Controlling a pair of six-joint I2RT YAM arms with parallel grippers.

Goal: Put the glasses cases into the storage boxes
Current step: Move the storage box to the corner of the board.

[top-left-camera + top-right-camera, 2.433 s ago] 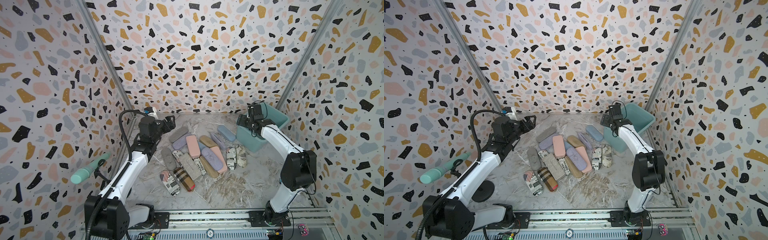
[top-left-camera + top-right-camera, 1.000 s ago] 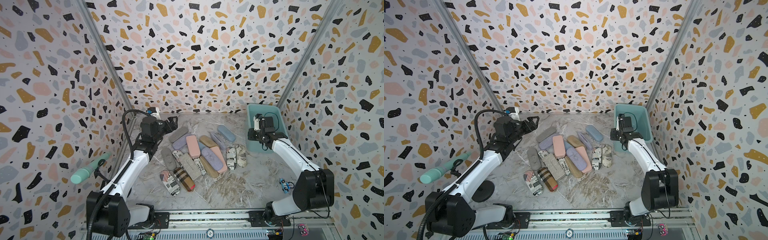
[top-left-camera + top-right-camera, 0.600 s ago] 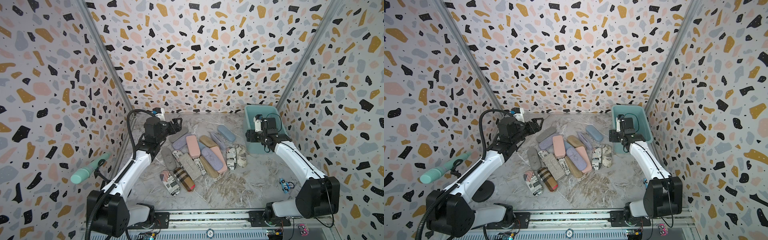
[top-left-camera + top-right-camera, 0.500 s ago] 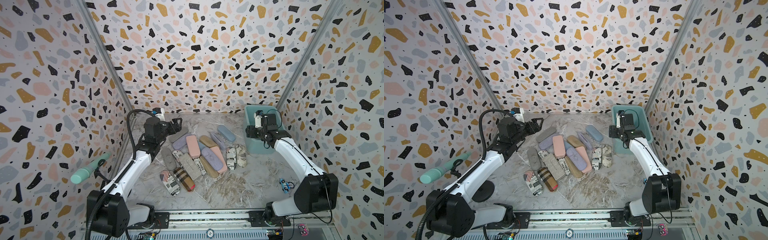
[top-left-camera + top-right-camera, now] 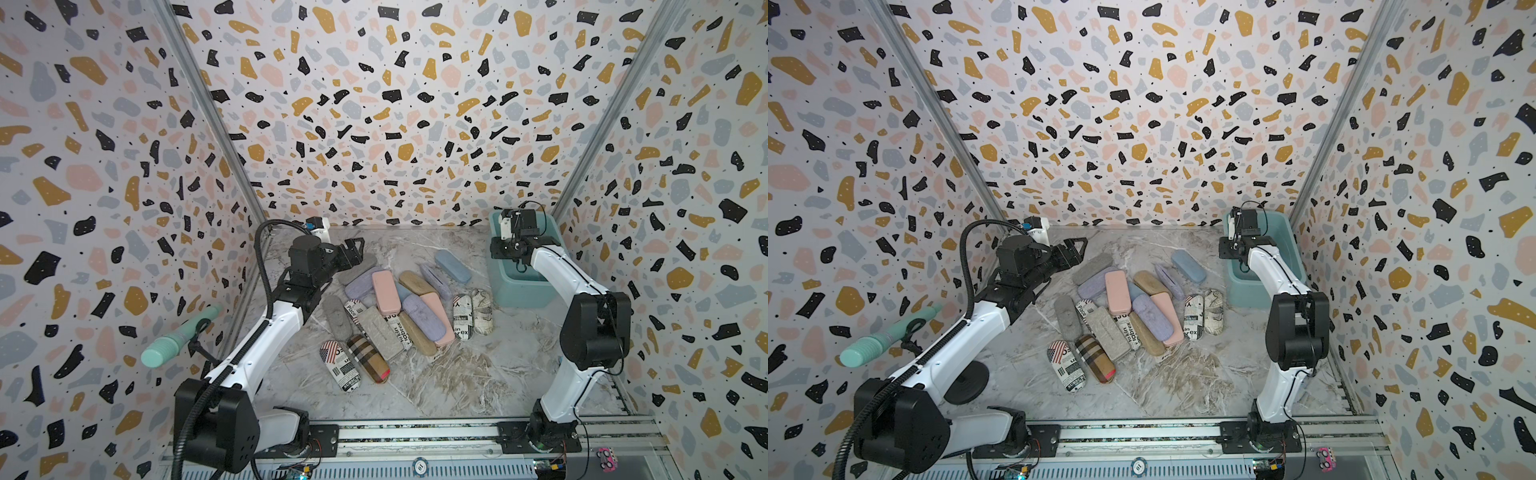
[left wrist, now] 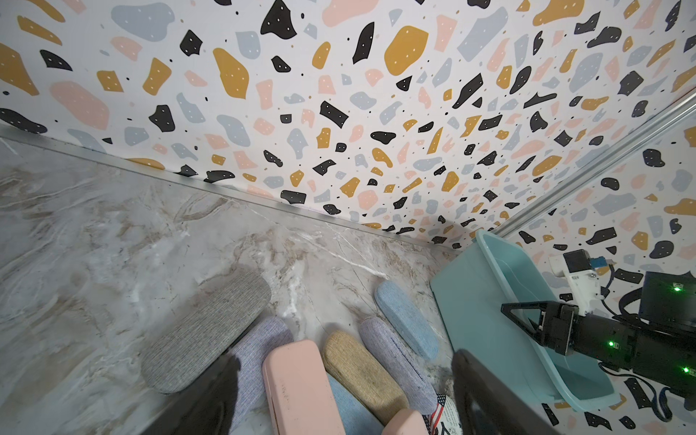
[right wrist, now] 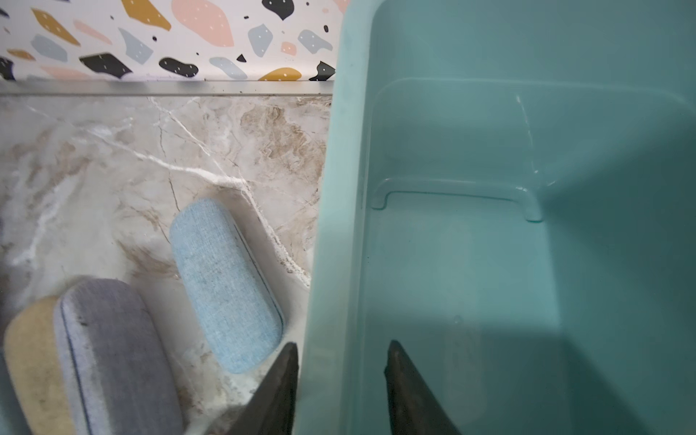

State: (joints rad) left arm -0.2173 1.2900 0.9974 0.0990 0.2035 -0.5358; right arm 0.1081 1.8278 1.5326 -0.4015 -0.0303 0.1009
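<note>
NOTHING PACKED YET: in both top views we count well over a dozen glasses cases (image 5: 399, 320) heaped on the marble table (image 5: 457, 386), and none in the teal tub (image 5: 519, 293) at the far right corner. The right arm hides part of the tub's floor here. The left gripper (image 5: 354, 254) hovers with jaws apart and empty over the grey case (image 5: 358, 268) at the pile's far left edge. The right gripper (image 5: 518, 266) reaches down at the tub wall that faces the pile.

From the left wrist camera we look between spread fingers (image 6: 211, 391) with nothing held. Below lie the grey case (image 6: 207, 331), a pink case (image 6: 297, 388) and a blue case (image 6: 406, 320), all on the table beside the tub (image 6: 474, 301).

The right wrist camera shows one finger (image 7: 278, 388) outside the tub's wall and the other inside it, so we read this gripper as closing on the rim. The stretch of tub floor (image 7: 489, 271) in view is bare, and the blue case (image 7: 226, 286) lies just outside the wall.

We judge the job barely begun: the tub looks placed and steadied, and every case remains to be moved
</note>
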